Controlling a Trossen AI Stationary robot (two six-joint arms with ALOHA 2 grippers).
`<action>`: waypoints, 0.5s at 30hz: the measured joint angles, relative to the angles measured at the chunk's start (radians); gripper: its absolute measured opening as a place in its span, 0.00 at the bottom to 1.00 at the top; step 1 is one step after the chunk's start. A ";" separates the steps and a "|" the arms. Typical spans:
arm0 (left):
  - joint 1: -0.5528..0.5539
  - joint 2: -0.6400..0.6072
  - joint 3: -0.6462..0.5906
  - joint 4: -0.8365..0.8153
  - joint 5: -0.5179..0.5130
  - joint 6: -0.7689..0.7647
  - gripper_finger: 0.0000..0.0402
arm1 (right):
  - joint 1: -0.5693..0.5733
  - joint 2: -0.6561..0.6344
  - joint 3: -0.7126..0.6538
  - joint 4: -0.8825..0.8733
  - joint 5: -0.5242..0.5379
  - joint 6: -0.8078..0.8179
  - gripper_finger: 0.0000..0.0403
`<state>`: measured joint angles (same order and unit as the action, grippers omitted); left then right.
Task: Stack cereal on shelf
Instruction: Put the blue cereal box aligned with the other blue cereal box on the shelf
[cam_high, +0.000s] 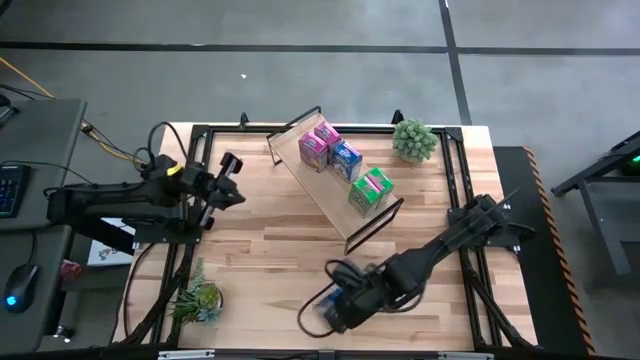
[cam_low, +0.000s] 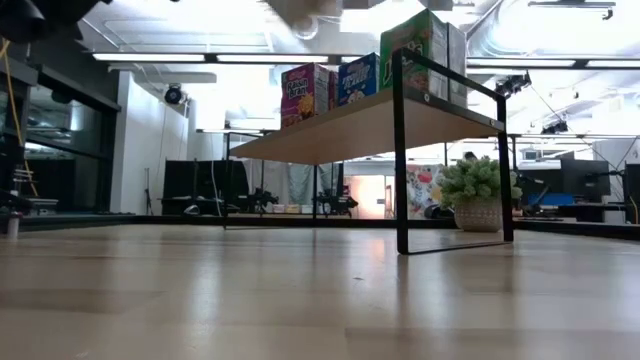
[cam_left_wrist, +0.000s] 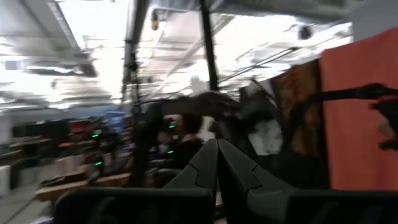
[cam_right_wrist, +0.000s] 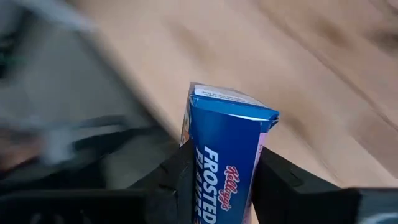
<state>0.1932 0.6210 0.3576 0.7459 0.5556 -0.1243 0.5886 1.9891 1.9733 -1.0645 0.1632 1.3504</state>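
The right gripper (cam_right_wrist: 217, 180), well above the table's near edge, pinches a blue cereal box (cam_right_wrist: 227, 165) for the next lift to the shelf (cam_high: 325, 195), where four boxes seemingly stand, while the left gripper (cam_high: 232, 180) waits with fingers pressed together.

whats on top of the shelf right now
On the shelf stand cereal boxes: a pink one, another pink one behind it, a blue one and a green one. The boxes hide the board beneath them.
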 joint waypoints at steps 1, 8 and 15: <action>0.000 -0.008 0.000 0.000 0.019 -0.007 0.00 | -0.001 -0.002 0.032 0.046 0.015 -0.073 0.28; 0.000 -0.026 0.000 -0.010 0.061 -0.030 0.00 | -0.071 -0.001 0.288 0.039 0.200 -0.447 0.28; 0.000 -0.026 0.000 -0.017 0.057 -0.020 0.00 | -0.270 -0.022 0.357 -0.155 0.254 -0.590 0.28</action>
<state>0.1934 0.5953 0.3576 0.7292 0.6129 -0.1446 0.3184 1.9671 2.3307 -1.2197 0.4170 0.7609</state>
